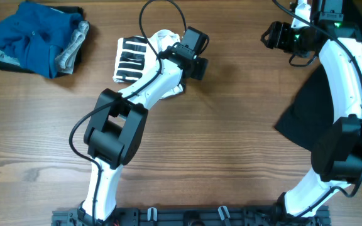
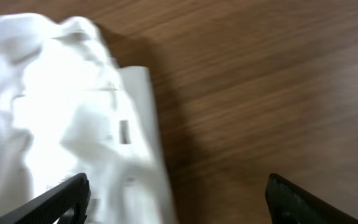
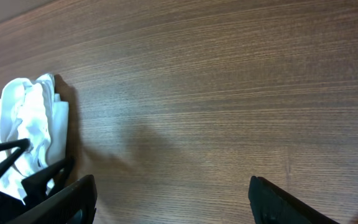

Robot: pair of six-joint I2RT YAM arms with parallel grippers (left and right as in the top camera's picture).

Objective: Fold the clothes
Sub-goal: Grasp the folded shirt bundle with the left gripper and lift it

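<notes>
The white T-shirt (image 1: 131, 58) lies bunched and folded at the back of the table, its black striped print facing up. My left gripper (image 1: 195, 63) hovers at the shirt's right edge. In the left wrist view its jaws (image 2: 176, 199) stand wide open. One finger is over the white cloth (image 2: 67, 112) and the other over bare wood, and a small label (image 2: 123, 132) shows on the cloth. My right gripper (image 1: 274, 35) is at the back right, away from the shirt. It is open over bare table (image 3: 169, 199), with the shirt (image 3: 30, 118) far to its left.
A pile of blue and grey garments (image 1: 36, 37) sits at the back left corner. A black garment (image 1: 307, 107) lies under the right arm at the right edge. The wooden table (image 1: 231, 138) spreads across the middle and front.
</notes>
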